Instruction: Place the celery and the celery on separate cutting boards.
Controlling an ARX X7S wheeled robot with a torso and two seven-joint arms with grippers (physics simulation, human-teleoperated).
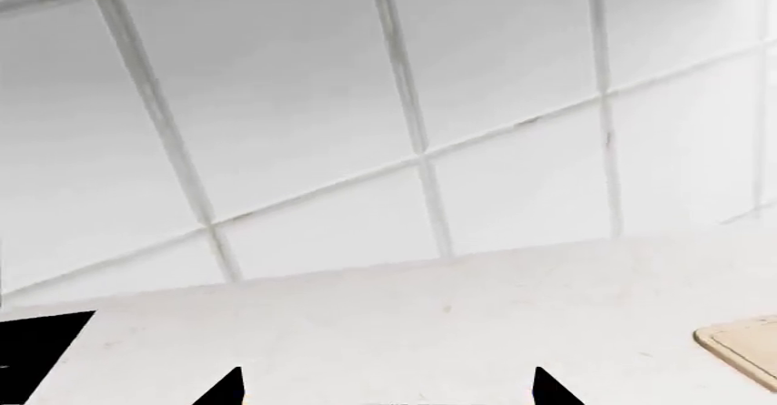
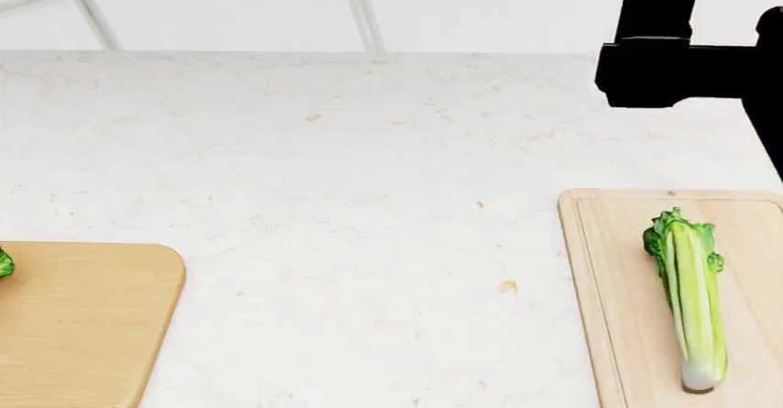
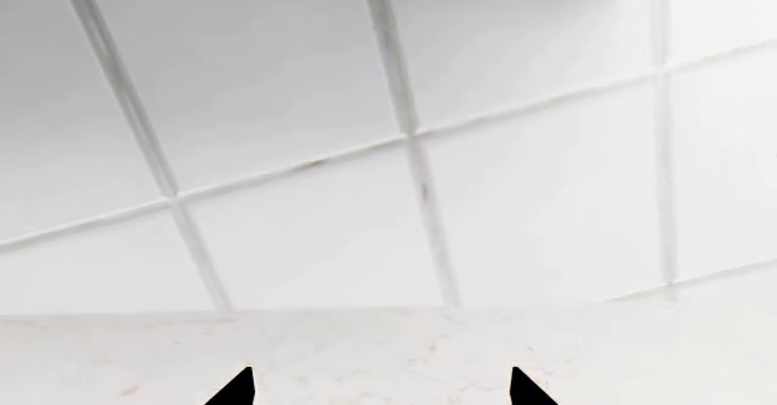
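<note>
Both grippers spread, holding nothing; long lime-green celery point(image 2: 691, 303) lies on pale grooved board point(image 2: 612, 289), 2nd bunch's dark leaf point(image 2: 5, 263) over tan rounded board point(image 2: 86, 321), so task looks done.

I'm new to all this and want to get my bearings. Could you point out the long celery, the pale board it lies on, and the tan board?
long celery point(image 2: 689, 298), head view, mid stalk.
pale board point(image 2: 618, 280), head view, bare left part.
tan board point(image 2: 80, 321), head view, bare top surface.
</note>
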